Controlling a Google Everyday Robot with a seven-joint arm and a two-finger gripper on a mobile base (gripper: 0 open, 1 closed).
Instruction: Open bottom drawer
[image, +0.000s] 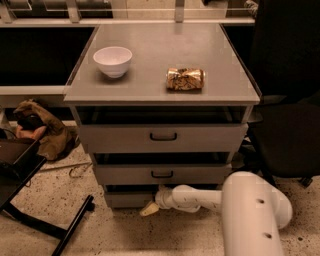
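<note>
White arm fills the near right and reaches left, low over the speckled floor. Its gripper hangs just in front of the bottom drawer, below the middle of the counter's front edge. The gripper is open. The bottom drawer sits lowest in the cabinet, its front set back beneath the middle drawer, and the wrist covers its centre. Above is the top drawer. On the counter a crushed can lies right of centre, and a white bowl stands near the left edge.
</note>
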